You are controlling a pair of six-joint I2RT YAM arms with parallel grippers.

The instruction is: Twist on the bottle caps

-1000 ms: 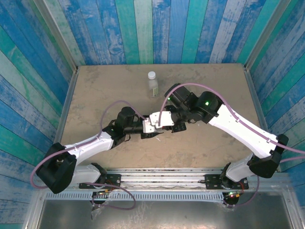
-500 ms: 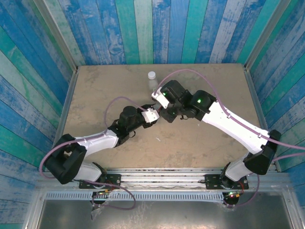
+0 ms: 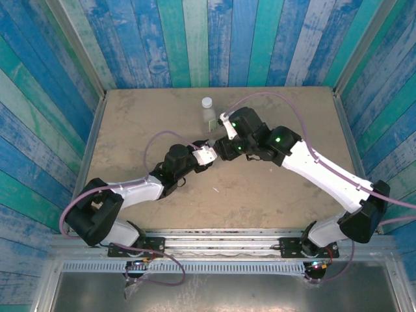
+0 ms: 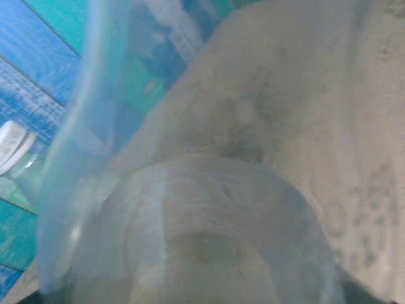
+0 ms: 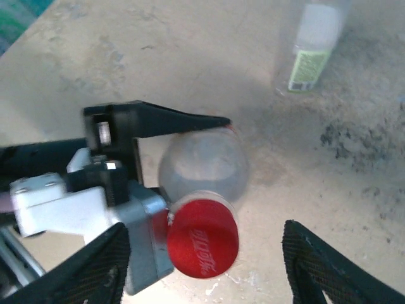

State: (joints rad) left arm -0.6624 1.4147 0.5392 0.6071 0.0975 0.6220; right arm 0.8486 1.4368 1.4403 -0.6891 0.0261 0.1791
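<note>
Over the middle of the tabletop (image 3: 130, 117), my left end effector (image 3: 207, 155) holds the small clear plastic bottle (image 5: 202, 166), the red round plastic screw cap (image 5: 202, 239) on its neck — my right end effector (image 3: 221, 147) just right of it. Behind them stands the clear green-white-labelled plastic bottle (image 3: 208, 117).

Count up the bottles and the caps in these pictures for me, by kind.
Bottles: 2 (held bottle, standing bottle)
Caps: 2 (red cap, white cap)
Total: 4
</note>
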